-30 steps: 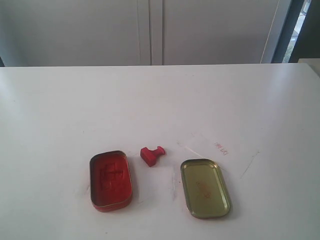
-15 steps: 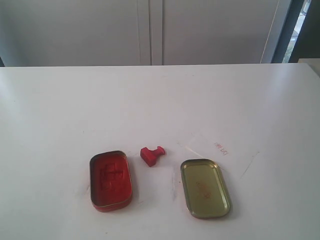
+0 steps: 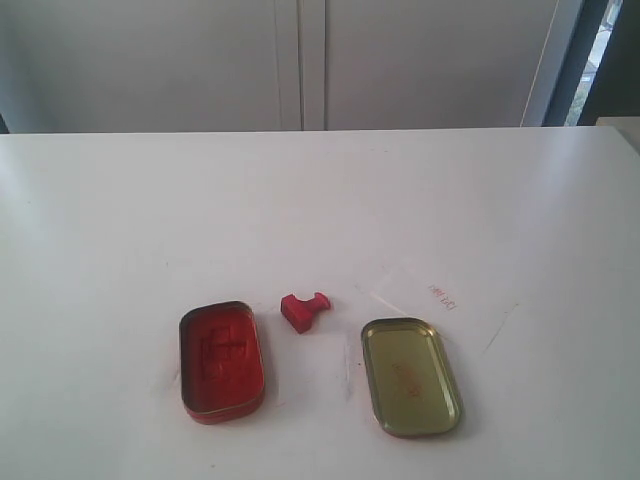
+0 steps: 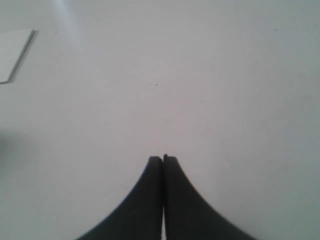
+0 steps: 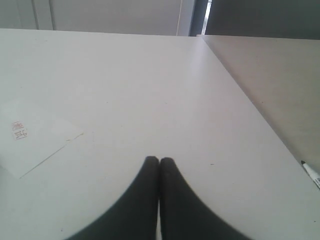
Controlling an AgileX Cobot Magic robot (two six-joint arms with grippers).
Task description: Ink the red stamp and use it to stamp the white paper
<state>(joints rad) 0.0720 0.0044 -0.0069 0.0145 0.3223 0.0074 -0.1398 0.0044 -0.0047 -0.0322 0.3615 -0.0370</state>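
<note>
The small red stamp [image 3: 304,310] lies on its side on the white table, between the open red ink tin [image 3: 221,360] and the gold tin lid [image 3: 410,376]. Behind the lid lies the white paper [image 3: 445,300], a small red print on it; the right wrist view also shows the paper [image 5: 35,142]. Neither arm appears in the exterior view. My left gripper [image 4: 163,158] is shut over bare table with nothing between its fingers. My right gripper [image 5: 159,160] is shut too, holding nothing, with the paper off to one side.
A pale flat sheet [image 4: 12,52] lies at the edge of the left wrist view. A black-tipped marker [image 5: 311,173] lies on a neighbouring surface beyond the table's edge [image 5: 235,90]. Grey cabinet doors [image 3: 300,60] stand behind the table.
</note>
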